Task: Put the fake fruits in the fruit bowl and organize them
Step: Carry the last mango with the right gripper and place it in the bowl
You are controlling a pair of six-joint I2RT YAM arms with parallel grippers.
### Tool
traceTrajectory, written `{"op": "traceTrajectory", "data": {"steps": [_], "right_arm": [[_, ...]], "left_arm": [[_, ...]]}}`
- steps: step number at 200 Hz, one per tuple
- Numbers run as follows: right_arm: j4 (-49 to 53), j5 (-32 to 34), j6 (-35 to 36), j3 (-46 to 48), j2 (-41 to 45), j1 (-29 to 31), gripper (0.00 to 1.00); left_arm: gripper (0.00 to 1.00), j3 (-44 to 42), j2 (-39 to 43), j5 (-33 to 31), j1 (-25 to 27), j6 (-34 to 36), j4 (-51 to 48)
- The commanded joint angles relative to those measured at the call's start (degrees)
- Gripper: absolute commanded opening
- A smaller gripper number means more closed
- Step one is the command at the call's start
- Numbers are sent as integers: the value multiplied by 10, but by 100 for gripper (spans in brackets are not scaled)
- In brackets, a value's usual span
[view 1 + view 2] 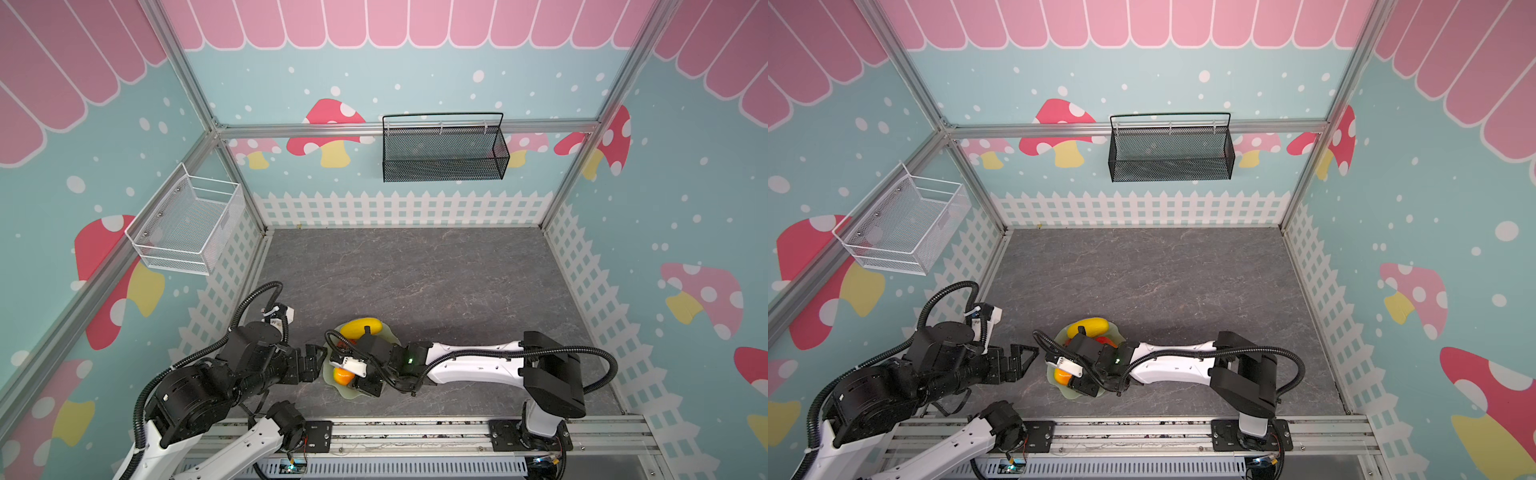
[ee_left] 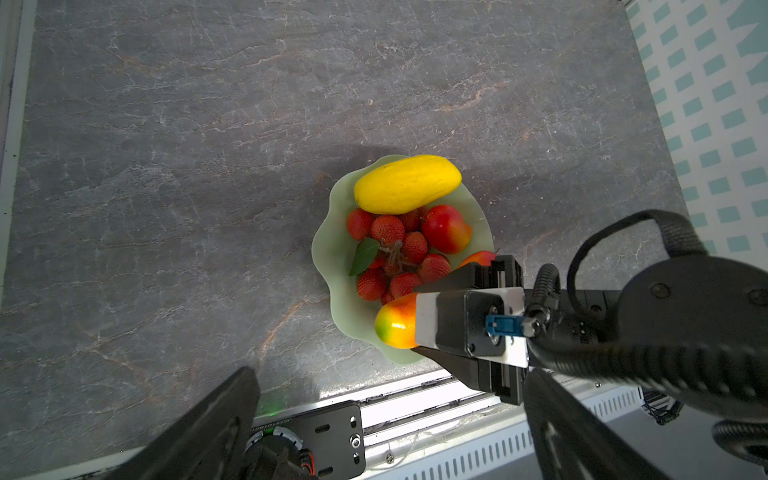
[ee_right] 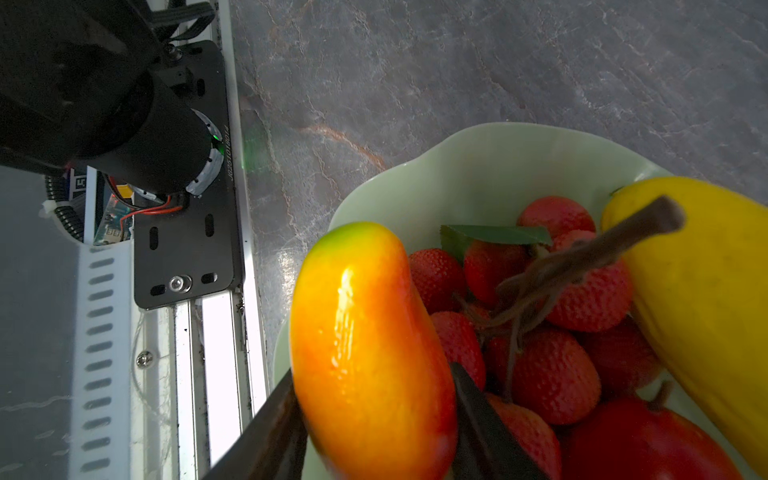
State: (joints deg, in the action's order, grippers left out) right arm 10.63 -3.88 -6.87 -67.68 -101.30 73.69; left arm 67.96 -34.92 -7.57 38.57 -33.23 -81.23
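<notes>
Left of the pale green, wavy-rimmed glossy dish (image 2: 332, 249), the left gripper (image 1: 1030, 363) gapes wide, empty. Inside lie a glossy yellow oblong fruit (image 2: 407, 183), red berry bunch (image 2: 390, 257) and 2 red mangoes (image 2: 444, 228); the right gripper (image 3: 374, 386) pinches 1 orange-yellow mango (image 2: 395, 322) at the near rim.

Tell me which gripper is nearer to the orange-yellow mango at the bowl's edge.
Right. The right gripper grips the orange-yellow mango between its fingers over the fruit bowl. The left gripper hangs open beside the bowl, apart from the mango.
</notes>
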Motion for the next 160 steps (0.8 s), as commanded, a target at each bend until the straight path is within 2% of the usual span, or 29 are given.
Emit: {"op": "traceTrajectory", "data": {"steps": [1,43,101,160], "right_arm": [[23,1,9,-13,-9,7,55],[32,3,11,-14,-3,8,63],[32,8,14,-18,22,8,68],[55,25,34,-27,62,8,79]], "left_arm": [[100,0,8,-13,-3,-5,-17],[100,-2,11,-12,-3,-3,-16],[100,2,18,-21,-3,-2,-15],[100,-3,14,-17,-3,6,7]]}}
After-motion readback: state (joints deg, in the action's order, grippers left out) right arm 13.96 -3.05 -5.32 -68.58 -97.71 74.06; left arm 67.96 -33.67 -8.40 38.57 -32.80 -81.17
